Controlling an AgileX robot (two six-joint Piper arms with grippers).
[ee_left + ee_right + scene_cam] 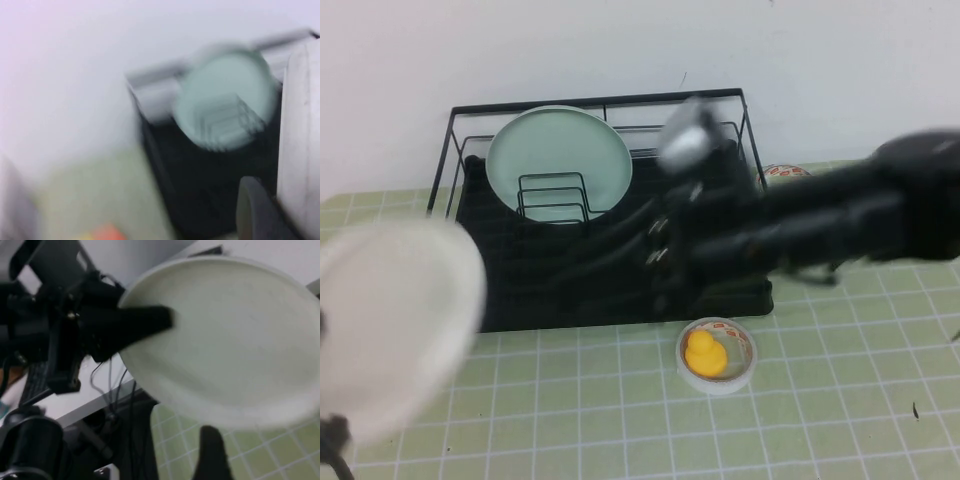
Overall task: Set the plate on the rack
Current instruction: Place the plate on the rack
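Clamping the rim of the white plate (225, 340), the left gripper (150, 322) held it aloft at the near left, off the rack (620, 290); it would do best to tip the plate upright and ease it into the dividers beside the green plate (558, 160). Reaching leftward over the rack, the right gripper (665, 255) appeared spread wide and empty.

Plate (395, 325) smeared by motion, cut off at high view's left edge. Right arm (840, 225) blurred, covers rack (570, 290) right half (right gripper lost in smear). Left wrist view: rack, green plate (225, 102) soft; left gripper mostly out of frame.
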